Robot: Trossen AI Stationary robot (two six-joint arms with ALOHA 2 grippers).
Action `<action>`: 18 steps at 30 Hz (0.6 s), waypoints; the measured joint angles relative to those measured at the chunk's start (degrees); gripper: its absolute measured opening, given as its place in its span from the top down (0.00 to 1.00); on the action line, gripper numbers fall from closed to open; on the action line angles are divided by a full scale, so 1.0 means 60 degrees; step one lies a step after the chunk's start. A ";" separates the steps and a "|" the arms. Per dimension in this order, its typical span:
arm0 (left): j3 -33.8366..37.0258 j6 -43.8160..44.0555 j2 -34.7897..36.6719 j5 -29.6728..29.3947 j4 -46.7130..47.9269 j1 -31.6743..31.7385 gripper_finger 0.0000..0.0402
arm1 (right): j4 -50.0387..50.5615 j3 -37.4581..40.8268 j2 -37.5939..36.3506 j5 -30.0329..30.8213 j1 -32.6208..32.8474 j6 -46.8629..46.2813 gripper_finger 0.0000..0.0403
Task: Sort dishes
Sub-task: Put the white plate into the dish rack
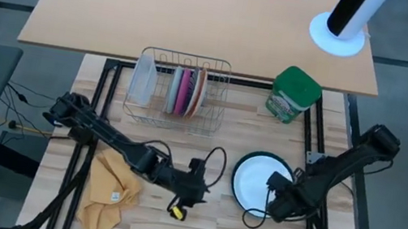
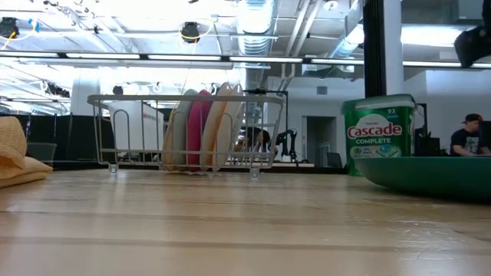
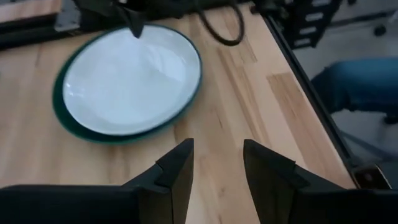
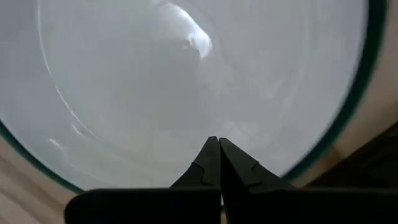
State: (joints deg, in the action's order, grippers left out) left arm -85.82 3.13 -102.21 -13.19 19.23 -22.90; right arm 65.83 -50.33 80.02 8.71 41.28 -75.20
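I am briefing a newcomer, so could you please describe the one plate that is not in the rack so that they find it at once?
Start at the wire dish rack at the back of the wooden table, then come toward the front right. The large plate lies flat there, beside the right gripper. Unlike the small plates standing on edge in the rack, it is white with a dark green rim.

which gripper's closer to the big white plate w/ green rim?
Right. The right gripper, shut, sits over the white plate at its rim; the left gripper is beside it, apart, open over bare table.

Wooden table (image 1: 235,226): rack (image 1: 175,118), canister (image 1: 294,95), plate (image 1: 261,181), cloth (image 1: 111,190).
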 joint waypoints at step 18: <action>0.0000 0.1045 -0.0007 -0.0013 0.0734 -0.0800 0.67 | -0.1942 -0.0055 0.2428 -0.1113 -0.1699 0.0949 1.00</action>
State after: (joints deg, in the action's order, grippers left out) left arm -85.82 9.40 -102.26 -13.27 23.63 -27.70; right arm 54.18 -50.66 94.59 2.04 31.08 -69.50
